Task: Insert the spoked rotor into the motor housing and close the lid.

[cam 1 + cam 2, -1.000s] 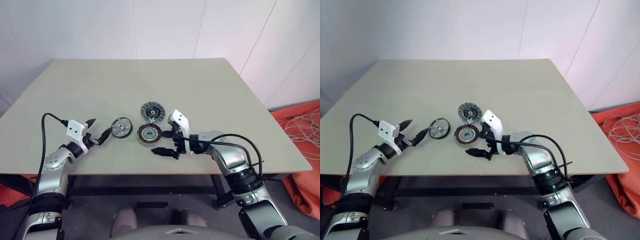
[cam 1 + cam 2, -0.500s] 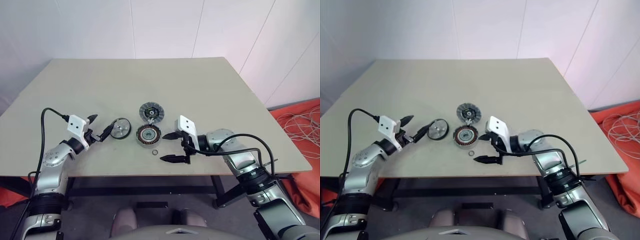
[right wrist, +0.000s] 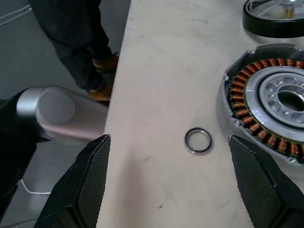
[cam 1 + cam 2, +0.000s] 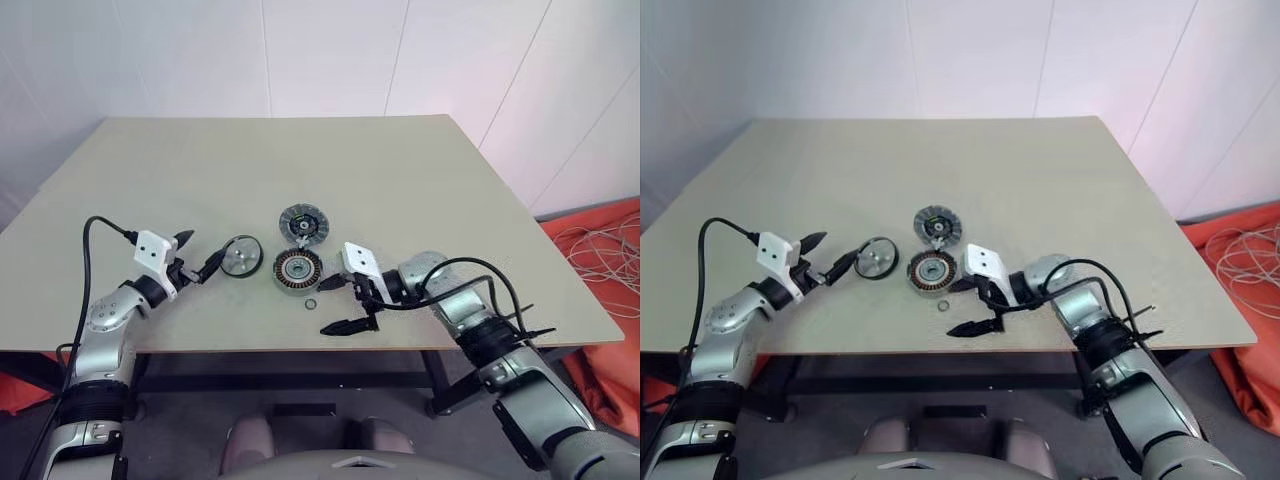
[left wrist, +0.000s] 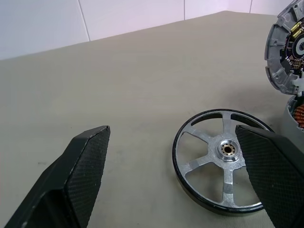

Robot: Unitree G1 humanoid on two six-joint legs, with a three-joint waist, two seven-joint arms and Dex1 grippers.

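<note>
The spoked rotor (image 4: 241,256) lies flat on the table, silver spokes up, with a black rim (image 5: 223,173). My left gripper (image 4: 203,252) stands open just left of it, one finger reaching beside the rotor's rim. To the rotor's right sits the motor housing (image 4: 298,270), its coppery windings around a silver centre (image 3: 270,109). The lid (image 4: 304,223), a ribbed grey disc, rests just behind the housing, tilted up against it (image 5: 285,52). My right gripper (image 4: 328,306) is open at the front right of the housing, pointing left with nothing between its fingers.
A tiny thin ring (image 4: 311,304) lies on the table in front of the housing, between the right gripper's fingers (image 3: 198,140). The table's front edge (image 4: 300,348) is close by. A person's legs (image 3: 80,42) stand beyond that edge. Orange cloth and cables (image 4: 600,260) lie on the floor at right.
My right gripper has drawn back from the housing toward the table's front edge and turned, uncovering the tiny ring. The left gripper and the parts have stayed put.
</note>
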